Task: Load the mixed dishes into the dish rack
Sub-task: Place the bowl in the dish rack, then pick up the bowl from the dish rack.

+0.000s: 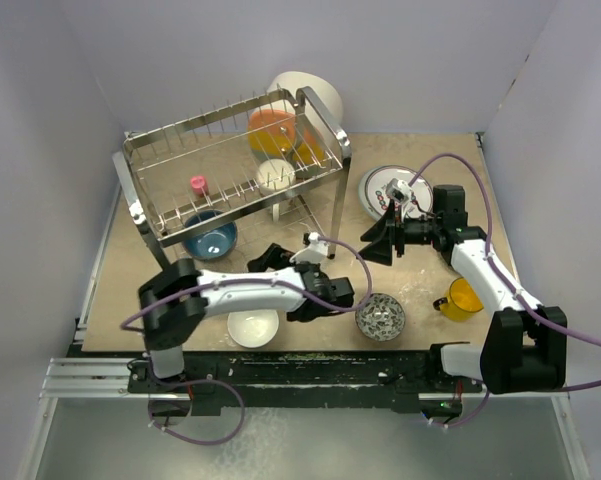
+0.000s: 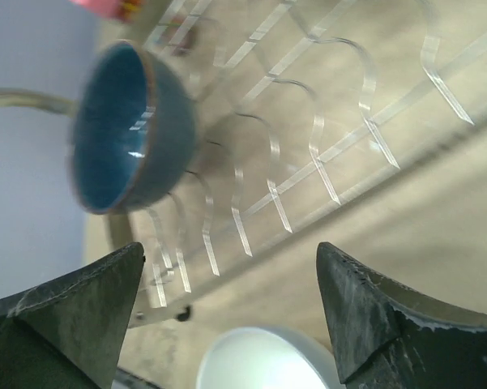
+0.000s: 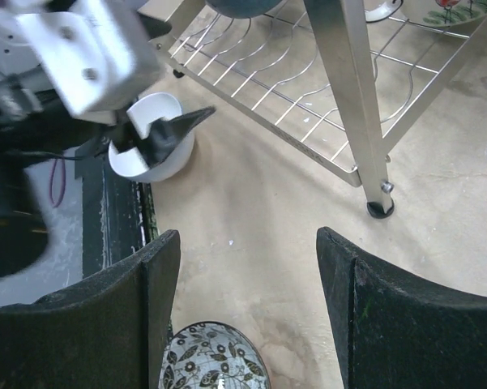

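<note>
**Dish rack** [image 1: 342, 150]: chrome wire on a tubular steel frame. It stands at 11 o'clock on a tan, scuffed tabletop [image 1: 430, 262] enclosed by plain pale walls.

**In the rack:** a glossy dark blue bowl [image 1: 210, 236] lies on the lower tier. An orange dish [image 1: 270, 130] and a pink piece [image 1: 197, 185] sit below the upper tier.

**On the table:**
- white bowl [image 1: 253, 327] at 6 o'clock
- patterned bowl [image 1: 380, 317] at 5
- yellow cup [image 1: 463, 298] at 4
- lettered plate [image 1: 372, 185] at 2

**Left gripper** [image 2: 229, 251]: jaws wide apart, empty, facing the rack.

**Right gripper** [image 3: 247, 235]: jaws apart, empty, near the plate.
</note>
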`<state>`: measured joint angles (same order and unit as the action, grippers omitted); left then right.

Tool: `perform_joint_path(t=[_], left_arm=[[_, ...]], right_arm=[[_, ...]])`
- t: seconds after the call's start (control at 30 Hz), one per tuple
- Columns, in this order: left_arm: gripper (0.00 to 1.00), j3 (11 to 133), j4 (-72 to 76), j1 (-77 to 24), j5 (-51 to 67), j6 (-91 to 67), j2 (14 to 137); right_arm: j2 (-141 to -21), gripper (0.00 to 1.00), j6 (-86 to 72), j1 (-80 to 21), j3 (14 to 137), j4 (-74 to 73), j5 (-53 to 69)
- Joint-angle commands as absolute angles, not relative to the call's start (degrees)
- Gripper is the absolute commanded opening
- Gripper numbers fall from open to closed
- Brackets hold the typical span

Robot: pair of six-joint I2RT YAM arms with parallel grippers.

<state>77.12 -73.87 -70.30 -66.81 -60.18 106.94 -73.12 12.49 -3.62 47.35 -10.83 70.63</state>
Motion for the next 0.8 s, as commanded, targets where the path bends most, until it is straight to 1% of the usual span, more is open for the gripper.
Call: perform_joint_path(t=[0.0,0.07,0.17,0.27,0.4,0.6,0.67,0.77], left_arm=[[0.91,68.50,-42.46,-71.88,-52.29,-37.09,92.29],[0.92,62.36,-29.92,-71.98,-44.76,-29.81,84.83],[1.00,54.35,-16.46,-71.94,-35.05,-24.16,74.10],[0.99,49.86,-10.54,-71.89,-29.31,-19.06,65.98],[0.99,47.02,-10.53,-71.89,-29.21,-14.50,62.71],[1.00,53.91,-28.62,-69.49,-44.89,-18.38,68.61],[0.95,55.30,-31.13,-67.34,-47.39,-18.92,70.41],[0.89,55.27,-30.45,-62.86,-46.72,-17.61,71.33]], right_arm=[[-72.33,0.71,14.59,-3.43,49.95,-10.99,69.50],[-72.33,0.71,15.46,-3.43,50.22,-12.36,68.93],[-72.33,0.71,16.84,-3.43,50.90,-14.00,67.94],[-72.24,0.71,17.92,-3.41,51.23,-14.77,66.94],[-72.41,0.71,18.31,-3.39,51.41,-14.85,66.54],[-72.93,0.71,18.72,-3.34,51.50,-14.96,66.01],[-73.18,0.71,18.81,-3.34,51.50,-14.94,65.96],[-73.47,0.71,18.90,-3.34,51.50,-15.05,65.82]])
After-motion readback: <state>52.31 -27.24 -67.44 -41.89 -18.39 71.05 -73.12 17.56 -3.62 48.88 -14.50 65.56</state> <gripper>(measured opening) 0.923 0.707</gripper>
